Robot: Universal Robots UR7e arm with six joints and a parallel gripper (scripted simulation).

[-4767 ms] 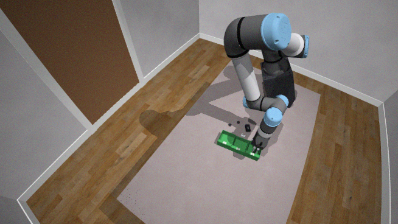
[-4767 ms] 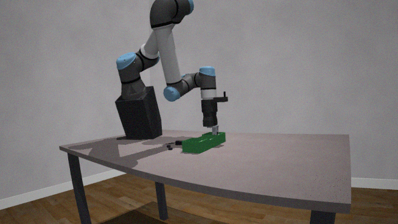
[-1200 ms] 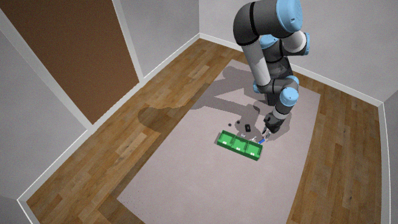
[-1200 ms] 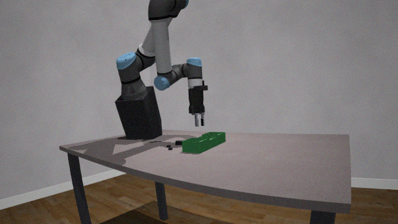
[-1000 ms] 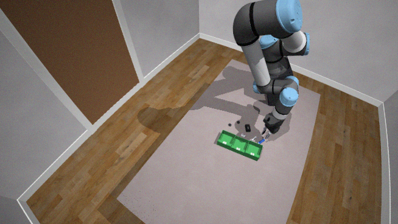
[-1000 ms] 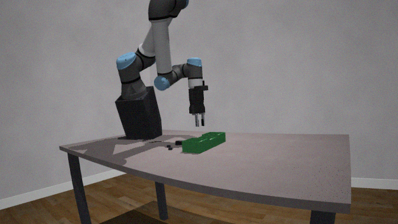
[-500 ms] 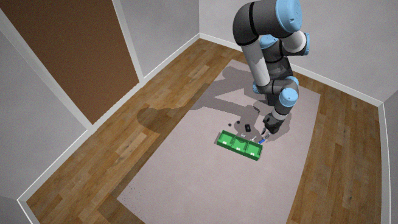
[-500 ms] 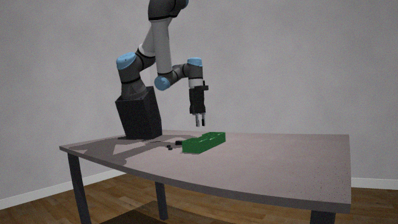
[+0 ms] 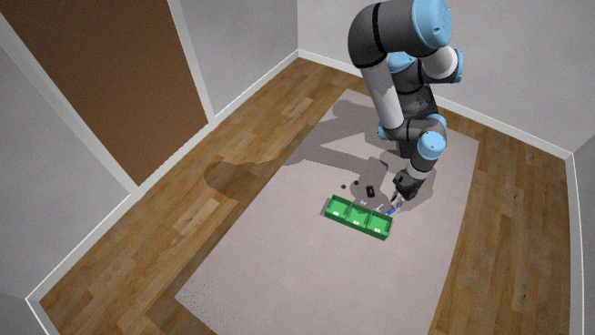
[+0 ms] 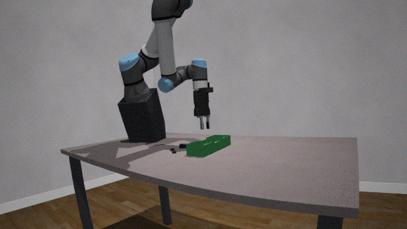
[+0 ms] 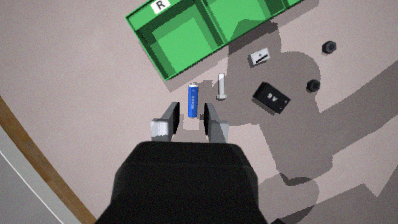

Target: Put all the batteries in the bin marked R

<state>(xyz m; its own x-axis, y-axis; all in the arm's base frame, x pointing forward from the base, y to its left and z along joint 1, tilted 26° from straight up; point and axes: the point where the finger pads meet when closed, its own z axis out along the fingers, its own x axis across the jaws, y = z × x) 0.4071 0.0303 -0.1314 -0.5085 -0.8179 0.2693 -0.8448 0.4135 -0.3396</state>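
Note:
A blue battery (image 11: 193,100) lies on the table just outside the green bin row (image 11: 200,30), next to the compartment marked R (image 11: 177,42), which looks empty. It also shows in the top view (image 9: 390,211). My gripper (image 11: 191,112) is open and empty, above the table, with its fingers straddling the near end of the battery as seen from the wrist. In the exterior view the fingertips (image 10: 205,125) hang above the far end of the bin row (image 10: 208,145), clear of the table.
A white bolt (image 11: 221,86) lies right beside the battery. A small white part (image 11: 259,57), a black block (image 11: 271,97) and two black nuts (image 11: 328,47) (image 11: 312,85) lie further off. The table's edge runs to the left in the wrist view.

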